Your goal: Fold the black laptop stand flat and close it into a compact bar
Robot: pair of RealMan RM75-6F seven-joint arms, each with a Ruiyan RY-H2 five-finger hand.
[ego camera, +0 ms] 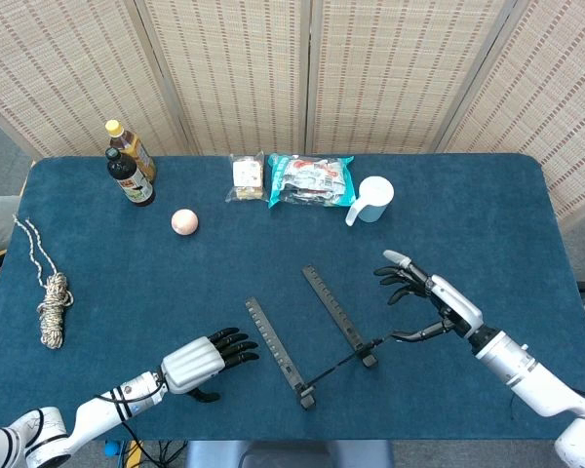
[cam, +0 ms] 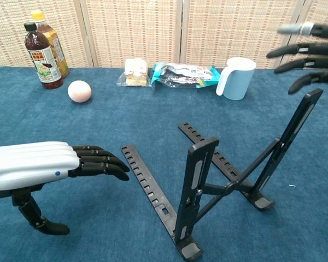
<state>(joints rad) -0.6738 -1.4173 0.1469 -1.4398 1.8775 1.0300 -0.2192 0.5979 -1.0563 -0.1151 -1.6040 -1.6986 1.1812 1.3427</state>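
Observation:
The black laptop stand (ego camera: 317,331) stands unfolded in the middle of the blue table, its two notched rails spread apart and joined by a crossed brace. In the chest view the stand (cam: 208,180) shows two upright arms raised from the rails. My left hand (ego camera: 207,359) hovers just left of the left rail, fingers stretched toward it, holding nothing. My right hand (ego camera: 424,302) floats open to the right of the stand, thumb near the right rail's front end. In the chest view the right hand (cam: 309,52) hangs just above the right upright arm's tip, and the left hand (cam: 49,166) is low at left.
Along the table's far side stand two bottles (ego camera: 129,164), a pink ball (ego camera: 183,221), a small wrapped snack (ego camera: 246,176), a snack bag (ego camera: 310,180) and a light blue cup (ego camera: 372,199). A coiled rope (ego camera: 51,297) lies at the left edge.

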